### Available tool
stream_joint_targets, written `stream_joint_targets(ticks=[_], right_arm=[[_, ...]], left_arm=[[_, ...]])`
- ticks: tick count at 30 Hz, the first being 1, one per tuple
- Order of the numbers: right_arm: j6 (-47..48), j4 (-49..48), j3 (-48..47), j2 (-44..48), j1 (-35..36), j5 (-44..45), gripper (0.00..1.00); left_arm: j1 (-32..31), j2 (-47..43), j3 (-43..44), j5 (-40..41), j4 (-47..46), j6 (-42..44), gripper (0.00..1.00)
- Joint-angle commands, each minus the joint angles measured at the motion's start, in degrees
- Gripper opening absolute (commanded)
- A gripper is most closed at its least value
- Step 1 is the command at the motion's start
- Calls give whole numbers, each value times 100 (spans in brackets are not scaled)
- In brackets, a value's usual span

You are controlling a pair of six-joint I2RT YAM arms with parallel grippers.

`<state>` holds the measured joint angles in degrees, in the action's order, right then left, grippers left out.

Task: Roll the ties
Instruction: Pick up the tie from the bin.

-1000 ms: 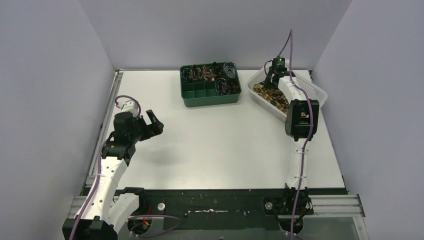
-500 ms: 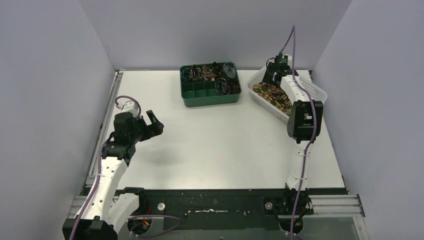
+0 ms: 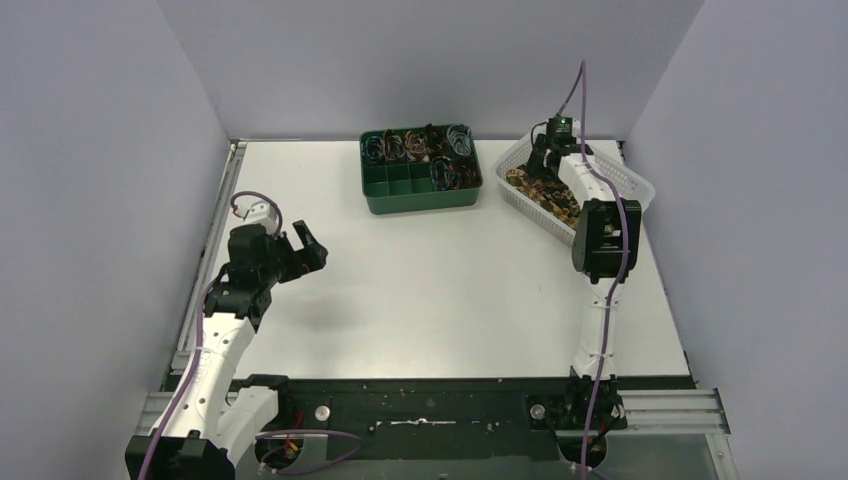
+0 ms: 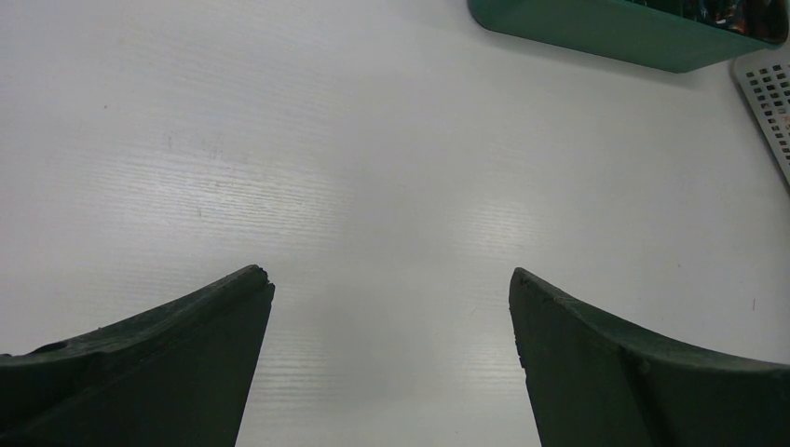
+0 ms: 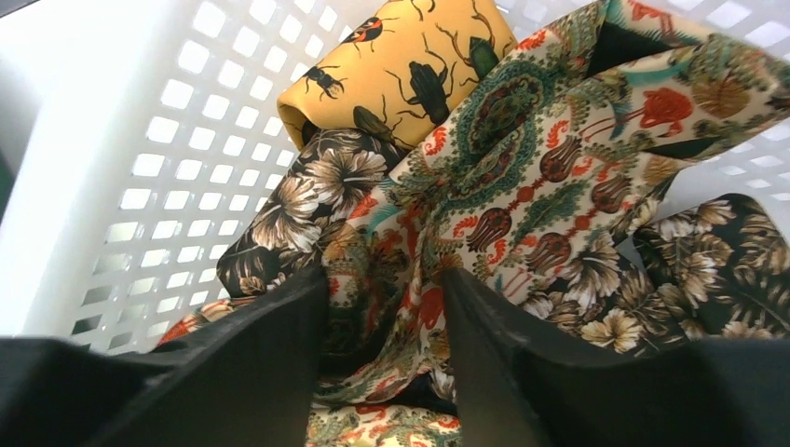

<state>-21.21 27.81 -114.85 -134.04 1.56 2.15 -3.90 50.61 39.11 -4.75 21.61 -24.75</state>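
Several printed ties (image 3: 548, 198) lie heaped in a white mesh basket (image 3: 632, 186) at the back right. In the right wrist view a cream paisley tie (image 5: 545, 149) lies over black floral ties (image 5: 317, 191) and a yellow beetle-print tie (image 5: 401, 60). My right gripper (image 3: 543, 166) reaches down into the heap. Its jaws (image 5: 384, 284) stand partly apart around a fold of the cream tie, with a dark gap beside the left finger. My left gripper (image 3: 310, 248) hovers open and empty over the bare table on the left, also seen in the left wrist view (image 4: 391, 279).
A green compartment tray (image 3: 420, 196) with rolled-up ties stands at the back centre; its edge (image 4: 596, 26) and a basket corner (image 4: 769, 93) show in the left wrist view. Grey walls enclose the table on three sides. The basket wall (image 5: 177, 140) is close to my right gripper.
My right arm rose slightly over the basket, then dipped back a little. The left arm has not moved.
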Motion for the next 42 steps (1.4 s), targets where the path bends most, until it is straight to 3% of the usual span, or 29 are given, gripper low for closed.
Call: stream_joint_targets(ticks=[1,5,11,17,23,29,34,38,42], right_arm=[[25,-17,-322,-63,-45,-115,42],[-4,24,-301,105,-62,-80,14],[216,9,-173,1040,-40,307,0],[349,-91,129,2153,-88,458,0],[308,-174,541,2680,-103,236,0],[710,-192,565,3108,116,-1013,0],[1783,-588,1302,3965,946,-1980,0],[2575,-836,2296,4705,1969,-1726,0],[2646,-1347,3022,5545,2672,-1492,0]], left_arm=[[56,22,27,-100,-210,76,97],[56,11,24,-96,-184,89,97],[56,-9,23,-122,-193,82,97],[56,-42,5,-180,-213,76,97],[73,-74,2,-199,-218,67,97],[74,-106,-1,-179,-218,69,97],[74,-158,15,-49,-169,50,97],[83,-237,41,188,-95,41,97],[91,-386,34,419,-45,17,97]])
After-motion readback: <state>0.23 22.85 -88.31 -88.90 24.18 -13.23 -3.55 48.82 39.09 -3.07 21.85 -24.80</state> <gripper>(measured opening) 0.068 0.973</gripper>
